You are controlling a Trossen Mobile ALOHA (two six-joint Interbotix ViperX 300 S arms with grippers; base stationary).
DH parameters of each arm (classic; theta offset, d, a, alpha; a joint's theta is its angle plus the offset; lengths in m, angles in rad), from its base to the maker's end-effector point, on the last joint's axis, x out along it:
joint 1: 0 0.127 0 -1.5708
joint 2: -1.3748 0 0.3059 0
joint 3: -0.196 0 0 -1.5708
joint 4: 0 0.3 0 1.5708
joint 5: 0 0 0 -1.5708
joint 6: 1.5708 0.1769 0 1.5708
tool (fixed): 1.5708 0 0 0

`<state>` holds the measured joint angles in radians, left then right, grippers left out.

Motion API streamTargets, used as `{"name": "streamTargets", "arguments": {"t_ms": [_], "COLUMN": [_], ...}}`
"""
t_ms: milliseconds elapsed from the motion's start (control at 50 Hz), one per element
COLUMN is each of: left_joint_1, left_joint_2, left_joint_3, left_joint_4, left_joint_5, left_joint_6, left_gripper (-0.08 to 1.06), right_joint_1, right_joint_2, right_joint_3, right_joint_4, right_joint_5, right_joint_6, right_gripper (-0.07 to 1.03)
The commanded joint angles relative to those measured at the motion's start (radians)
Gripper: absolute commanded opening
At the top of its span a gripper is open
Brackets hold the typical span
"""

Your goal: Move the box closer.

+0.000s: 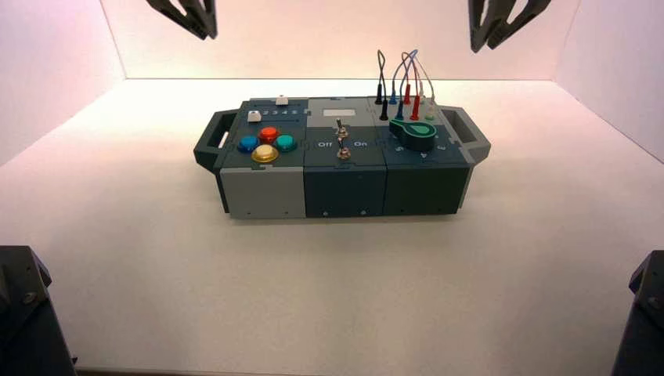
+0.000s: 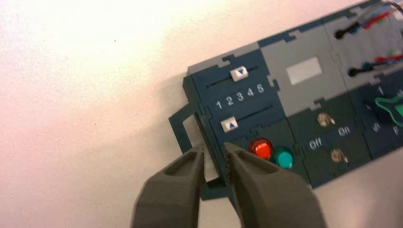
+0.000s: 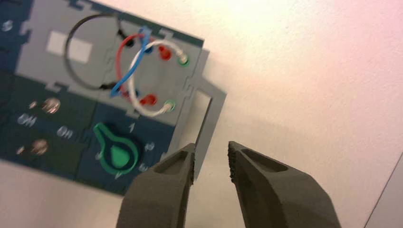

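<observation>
The box (image 1: 342,160) sat on the white table (image 1: 329,290), toward the far side and well apart from the near edge, so the pull toward the robot had not yet begun.

On the left, the left gripper (image 1: 188,16) hung high above the far side of the table, over the box's left end. In its wrist view the fingers (image 2: 173,190) were parted by a narrow gap and lined up over the left handle (image 2: 183,126), next to the two white sliders (image 2: 239,72) and the red button (image 2: 260,147). It looked as though the gripper was well above the handle and not touching it, though the wrist view alone made that hard to be sure of.

In the middle of the box stood the Off/On toggle switch (image 1: 342,139).

On the right, the right gripper (image 1: 501,19) hung equally high over the other end. Its fingers (image 3: 164,190) were spread wider, framing the grey right handle (image 3: 206,118), close to the green knob (image 3: 116,154) and the looped wires (image 3: 128,76).

To do this step well, both arms would likely need to descend together, close firmly on the two handle bars at matching height, and then draw back evenly so the box slid straight without twisting. The right gripper should stay clear of the wires.
</observation>
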<state>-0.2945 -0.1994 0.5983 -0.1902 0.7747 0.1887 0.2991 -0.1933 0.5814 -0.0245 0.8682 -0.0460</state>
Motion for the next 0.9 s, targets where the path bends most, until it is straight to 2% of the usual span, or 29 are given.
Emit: {"name": "streamTargets", "arguments": {"t_ms": [20, 60, 120, 140, 180, 200, 260, 320, 400, 460, 900], "left_joint_1": [0.002, 0.002, 0.002, 0.002, 0.002, 0.0, 0.002, 0.002, 0.002, 0.002, 0.002], "left_joint_2": [-0.026, -0.018, -0.008, 0.0, 0.011, 0.015, 0.025, 0.026, 0.025, 0.025, 0.026], "left_joint_3": [-0.026, -0.023, -0.018, -0.017, -0.014, -0.012, -0.008, 0.002, 0.021, 0.034, 0.049], "left_joint_4": [-0.012, -0.017, -0.021, -0.025, -0.028, -0.029, -0.043, -0.066, -0.086, -0.087, -0.086], "left_joint_5": [0.035, 0.032, 0.028, 0.025, 0.02, 0.017, 0.009, -0.011, -0.043, -0.06, -0.103], "left_joint_6": [0.049, 0.061, 0.091, 0.104, 0.129, 0.144, 0.173, 0.207, 0.236, 0.249, 0.255], "left_gripper": [-0.03, -0.03, -0.03, -0.03, -0.03, -0.03, -0.03, -0.03, -0.03, -0.03, -0.03], "right_joint_1": [0.005, 0.005, 0.005, 0.003, 0.005, 0.005, 0.003, 0.003, 0.011, 0.014, 0.011], "right_joint_2": [-0.064, -0.074, -0.095, -0.098, -0.114, -0.118, -0.138, -0.153, -0.17, -0.176, -0.187], "right_joint_3": [0.023, 0.035, 0.063, 0.067, 0.083, 0.087, 0.11, 0.129, 0.147, 0.153, 0.184], "right_joint_4": [0.118, 0.146, 0.202, 0.209, 0.235, 0.239, 0.253, 0.253, 0.276, 0.287, 0.285], "right_joint_5": [0.017, 0.011, -0.014, -0.018, -0.037, -0.04, -0.055, -0.061, -0.071, -0.071, -0.097], "right_joint_6": [-0.097, -0.121, -0.176, -0.186, -0.224, -0.235, -0.291, -0.327, -0.331, -0.331, -0.333], "right_gripper": [0.15, 0.11, 0.03, 0.02, -0.02, -0.02, -0.02, -0.02, -0.02, -0.02, -0.02]}}
